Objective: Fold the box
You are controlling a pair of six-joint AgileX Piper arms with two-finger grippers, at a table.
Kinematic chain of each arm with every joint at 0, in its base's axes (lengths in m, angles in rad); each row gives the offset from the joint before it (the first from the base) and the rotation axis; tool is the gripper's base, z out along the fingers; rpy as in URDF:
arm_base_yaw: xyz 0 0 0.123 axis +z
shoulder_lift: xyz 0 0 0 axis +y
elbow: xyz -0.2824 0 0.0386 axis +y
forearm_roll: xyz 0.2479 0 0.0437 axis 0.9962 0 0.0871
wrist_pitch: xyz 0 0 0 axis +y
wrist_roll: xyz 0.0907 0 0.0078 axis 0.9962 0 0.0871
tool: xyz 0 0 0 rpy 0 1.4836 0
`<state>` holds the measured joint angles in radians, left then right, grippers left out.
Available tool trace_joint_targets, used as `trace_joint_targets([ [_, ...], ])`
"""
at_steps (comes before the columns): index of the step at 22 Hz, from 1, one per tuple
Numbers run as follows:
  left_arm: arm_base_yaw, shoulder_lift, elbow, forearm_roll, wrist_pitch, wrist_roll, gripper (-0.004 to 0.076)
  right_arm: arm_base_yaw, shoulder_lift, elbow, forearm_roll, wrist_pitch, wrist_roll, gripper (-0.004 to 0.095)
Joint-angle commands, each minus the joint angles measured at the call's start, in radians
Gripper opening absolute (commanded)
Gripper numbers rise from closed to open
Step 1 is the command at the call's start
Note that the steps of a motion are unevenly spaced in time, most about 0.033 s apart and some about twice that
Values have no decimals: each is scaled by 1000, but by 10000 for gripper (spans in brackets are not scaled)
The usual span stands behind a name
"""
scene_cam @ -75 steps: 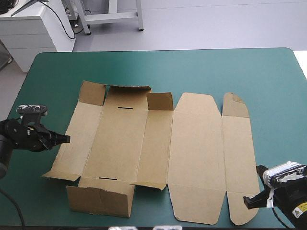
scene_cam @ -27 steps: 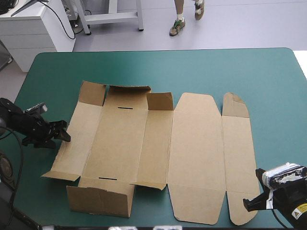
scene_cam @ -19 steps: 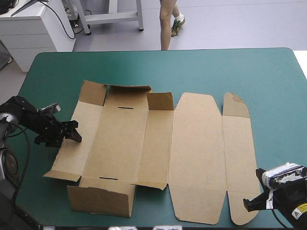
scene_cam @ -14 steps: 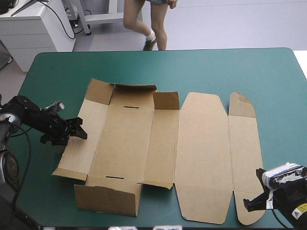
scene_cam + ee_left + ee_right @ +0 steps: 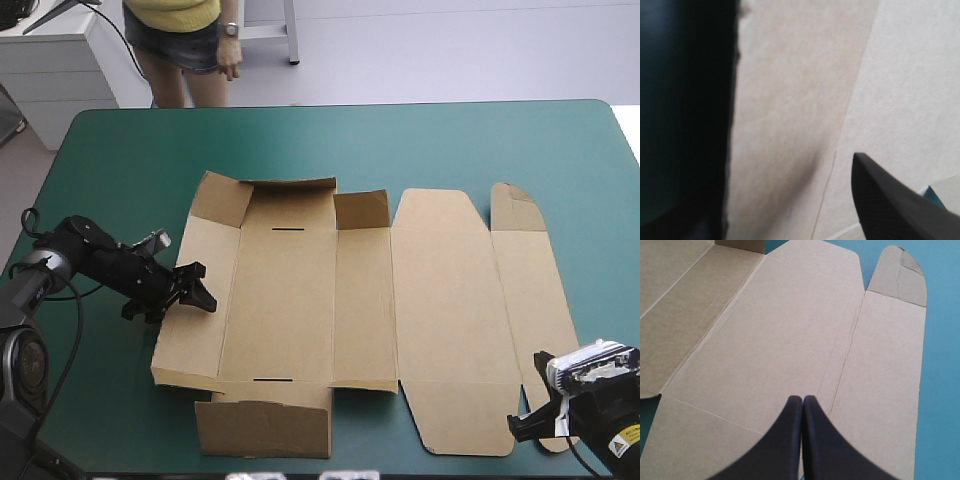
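Box (image 5: 300, 290) lies mostly flat mid-frame; L gripper (image 5: 198, 298), mid-left, jaws apart at its left wall, prob to lift it; R gripper (image 5: 517, 428), lower right, jaws together, parked

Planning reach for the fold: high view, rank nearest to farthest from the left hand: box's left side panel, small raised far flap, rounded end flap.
1. Left side panel, right at the left hand.
2. Small raised flap, far edge, mid-box.
3. Rounded end flap, far right corner.
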<state>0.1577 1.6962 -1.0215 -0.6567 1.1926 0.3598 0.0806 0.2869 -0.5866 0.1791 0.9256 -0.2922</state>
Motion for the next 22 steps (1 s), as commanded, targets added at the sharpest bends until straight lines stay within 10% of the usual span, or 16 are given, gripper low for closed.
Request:
trace_joint_targets([
  [1, -24, -40, -13, -104, 106, 0, 420, -9, 11, -25, 7, -63, -7, -21],
  [7, -33, -52, -13, -138, 106, 2, 395, -9, 11, -25, 7, -63, -7, -21],
  [12, -33, -69, -13, -159, 106, -4, -6, -9, 11, -25, 7, -63, -7, -21],
  [22, -95, -69, -162, 108, 106, -8, -8, -9, 11, -25, 7, -63, -11, -21],
])
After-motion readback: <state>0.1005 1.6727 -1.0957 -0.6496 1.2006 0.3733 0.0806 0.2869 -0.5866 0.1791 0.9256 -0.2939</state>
